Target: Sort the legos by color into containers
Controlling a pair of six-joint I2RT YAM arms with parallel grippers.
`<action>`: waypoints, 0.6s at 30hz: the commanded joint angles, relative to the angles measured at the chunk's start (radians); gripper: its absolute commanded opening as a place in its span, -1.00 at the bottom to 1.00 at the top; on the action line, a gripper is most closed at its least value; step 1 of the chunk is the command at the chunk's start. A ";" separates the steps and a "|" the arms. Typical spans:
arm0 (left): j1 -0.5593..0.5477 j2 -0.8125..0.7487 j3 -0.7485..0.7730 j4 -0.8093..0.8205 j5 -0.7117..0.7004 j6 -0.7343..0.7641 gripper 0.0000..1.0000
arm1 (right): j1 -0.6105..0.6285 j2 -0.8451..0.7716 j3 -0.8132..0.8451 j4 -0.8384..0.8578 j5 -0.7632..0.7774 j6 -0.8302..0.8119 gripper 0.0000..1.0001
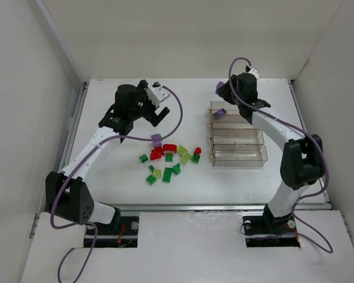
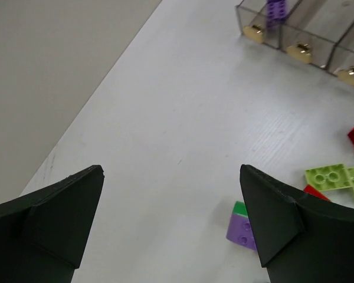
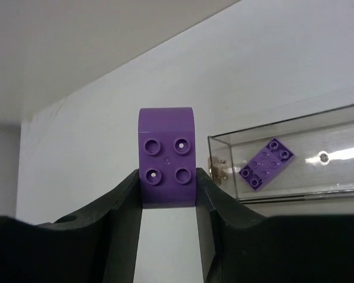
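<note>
- The right gripper (image 3: 167, 177) is clamped on a purple brick (image 3: 166, 154). The brick's studs face the wrist camera and its rounded top stands above the fingertips.
- That gripper hangs near the far left corner of the containers (image 1: 239, 166), a block of clear bins on the right half of the table (image 1: 253, 186).
- A flat purple plate (image 3: 266, 165) lies in the farthest bin, near its left end.
- The left gripper (image 2: 171, 172) has its jaws wide apart with nothing between them, over bare table.
- The loose legos (image 1: 168, 156), red, green and yellow-green, lie scattered mid-table, left of the containers and nearer the near edge than the far one.
- A loose purple piece (image 1: 157, 140) lies on the pile's far side, touching a green brick (image 2: 241, 207), just beside the left gripper's right finger.
</note>
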 commanded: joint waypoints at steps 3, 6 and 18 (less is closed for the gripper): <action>-0.007 -0.031 -0.011 0.064 -0.232 -0.045 1.00 | 0.018 0.062 0.110 -0.160 0.353 0.437 -1.00; -0.007 -0.031 -0.011 0.053 -0.232 -0.067 1.00 | -0.005 0.083 0.110 -0.207 0.368 0.550 -1.00; -0.007 -0.040 -0.060 0.082 -0.230 -0.068 1.00 | -0.065 0.186 0.150 -0.310 0.333 0.718 -0.37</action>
